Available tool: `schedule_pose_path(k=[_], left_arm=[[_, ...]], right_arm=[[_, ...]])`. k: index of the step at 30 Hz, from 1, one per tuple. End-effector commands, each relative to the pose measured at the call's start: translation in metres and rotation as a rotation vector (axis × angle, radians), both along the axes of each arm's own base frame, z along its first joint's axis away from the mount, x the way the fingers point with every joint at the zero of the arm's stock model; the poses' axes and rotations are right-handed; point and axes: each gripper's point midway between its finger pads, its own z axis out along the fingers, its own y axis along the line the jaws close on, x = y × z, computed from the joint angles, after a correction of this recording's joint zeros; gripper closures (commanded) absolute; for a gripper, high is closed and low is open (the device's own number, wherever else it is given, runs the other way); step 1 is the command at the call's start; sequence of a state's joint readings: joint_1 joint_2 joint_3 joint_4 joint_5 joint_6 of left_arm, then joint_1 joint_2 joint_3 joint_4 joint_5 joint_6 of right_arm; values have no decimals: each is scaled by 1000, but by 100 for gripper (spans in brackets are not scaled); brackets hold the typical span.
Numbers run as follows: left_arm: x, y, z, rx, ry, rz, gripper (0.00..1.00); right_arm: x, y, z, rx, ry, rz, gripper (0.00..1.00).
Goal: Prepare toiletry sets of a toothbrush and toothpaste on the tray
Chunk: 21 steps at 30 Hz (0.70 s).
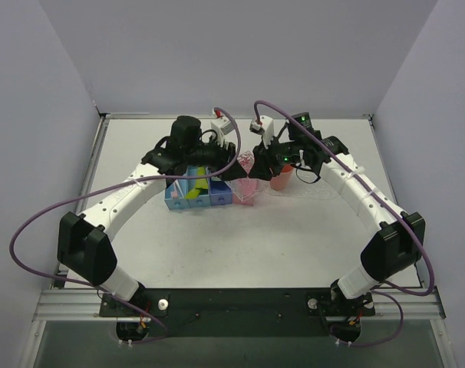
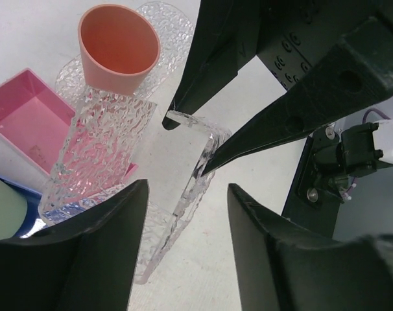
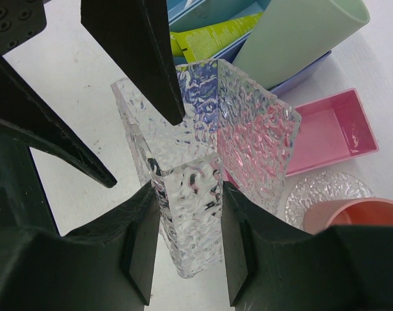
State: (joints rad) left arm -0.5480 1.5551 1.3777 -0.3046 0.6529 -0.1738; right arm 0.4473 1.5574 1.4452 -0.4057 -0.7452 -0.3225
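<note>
The clear, bumpy tray [image 3: 248, 129] is lifted off the table and stands on edge. My right gripper [image 3: 188, 194] is shut on one of its walls. In the left wrist view, my left gripper [image 2: 187, 194] is open astride the tray's [image 2: 106, 142] thin edge, with a gap on each side. The right fingers [image 2: 203, 71] pinch the tray's upper corner just beyond. From above, both grippers meet at the tray [image 1: 248, 184] mid-table. A lime-yellow toothpaste [image 3: 213, 35] tube lies in a blue bin [image 3: 203, 10]. I cannot make out the toothbrush.
A pale green cup [image 3: 294, 32] lies across the blue bins [image 1: 198, 198]. Beside them is an empty pink box [image 3: 333, 129]. A salmon cup [image 2: 119, 45] stands on a round clear textured plate [image 2: 167, 19] right of the tray. Purple cables loop beside both arms.
</note>
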Motion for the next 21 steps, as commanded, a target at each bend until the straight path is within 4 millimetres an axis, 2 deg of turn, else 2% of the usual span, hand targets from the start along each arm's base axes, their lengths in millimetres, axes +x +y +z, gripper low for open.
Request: schedule_pose_path(k=[1, 9, 13, 14, 17, 20, 21], left_arm=[[-3, -10, 25, -56, -34, -62, 44], [-11, -15, 14, -56, 36, -119, 74], [-13, -16, 12, -53, 47, -131, 98], [-12, -16, 13, -55, 45, -131, 100], [-10, -16, 17, -66, 33, -117, 100], [-3, -15, 26, -99, -4, -65, 100], [2, -13, 29, -105, -21, -28, 100]], right_arm=[[-6, 9, 39, 68, -88, 58, 100], [0, 11, 41, 70, -92, 56, 100], [5, 11, 41, 64, -87, 31, 100], [7, 10, 42, 62, -89, 25, 90], [12, 6, 40, 44, -90, -12, 75], [15, -4, 47, 46, -91, -77, 58], [17, -7, 50, 52, -93, -98, 55]])
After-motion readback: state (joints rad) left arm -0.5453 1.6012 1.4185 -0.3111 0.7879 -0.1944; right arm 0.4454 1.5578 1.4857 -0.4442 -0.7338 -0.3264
